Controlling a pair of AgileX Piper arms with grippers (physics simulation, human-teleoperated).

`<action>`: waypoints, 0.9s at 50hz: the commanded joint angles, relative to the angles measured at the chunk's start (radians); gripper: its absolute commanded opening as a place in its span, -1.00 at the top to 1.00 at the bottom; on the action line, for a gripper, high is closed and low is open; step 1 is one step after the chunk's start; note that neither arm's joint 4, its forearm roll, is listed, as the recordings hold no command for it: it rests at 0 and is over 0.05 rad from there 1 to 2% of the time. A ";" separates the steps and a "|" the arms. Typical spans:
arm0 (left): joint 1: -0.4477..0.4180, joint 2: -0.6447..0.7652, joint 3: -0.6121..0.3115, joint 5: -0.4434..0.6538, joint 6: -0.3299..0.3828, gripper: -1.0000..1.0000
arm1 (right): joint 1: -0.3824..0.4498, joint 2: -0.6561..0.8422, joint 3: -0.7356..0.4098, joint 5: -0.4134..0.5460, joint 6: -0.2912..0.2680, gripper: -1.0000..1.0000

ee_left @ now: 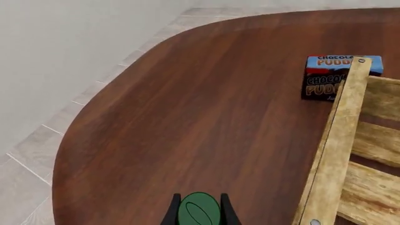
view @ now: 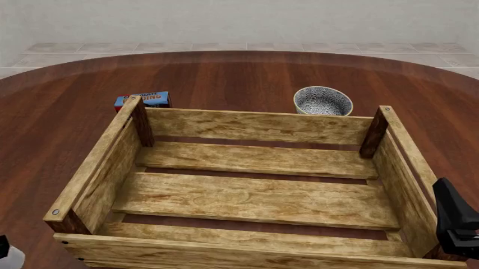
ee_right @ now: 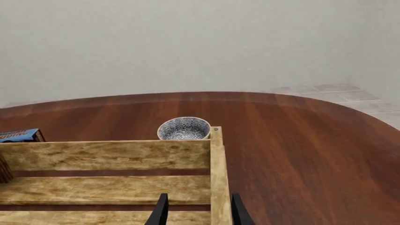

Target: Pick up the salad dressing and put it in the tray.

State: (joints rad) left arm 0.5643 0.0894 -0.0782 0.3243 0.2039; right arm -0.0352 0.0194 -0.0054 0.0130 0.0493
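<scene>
The salad dressing's dark green cap sits between the two black fingers of my left gripper, which press against its sides. The gripper is out over the table, to the left of the tray's near left corner. In the front view only a whitish bit of the bottle shows at the bottom left corner, outside the tray. The tray is a large wooden slat crate with nothing in it. My right gripper is open, low beside the tray's right wall.
A blue chocolate pudding box lies just behind the tray's far left corner. A speckled bowl stands behind the far wall. The table's rounded edge curves close on the left.
</scene>
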 commanded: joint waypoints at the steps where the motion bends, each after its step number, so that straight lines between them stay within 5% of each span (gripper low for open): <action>1: -0.058 0.135 -0.032 -0.168 0.010 1.00 | 0.001 0.002 -0.001 -0.002 0.001 -1.00; 19: -0.147 0.059 -0.183 -0.066 0.033 1.00 | 0.004 -0.006 0.001 0.003 0.003 -1.00; 23: -0.202 0.144 -0.185 -0.178 0.030 1.00 | 0.003 -0.005 0.001 0.001 0.004 -1.00; 45: -0.410 0.300 -0.381 -0.268 0.132 1.00 | -0.001 -0.011 -0.001 0.006 0.006 -1.00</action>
State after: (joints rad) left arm 0.2511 0.3234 -0.3675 0.1047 0.2808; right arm -0.0355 0.0105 -0.0067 0.0182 0.0543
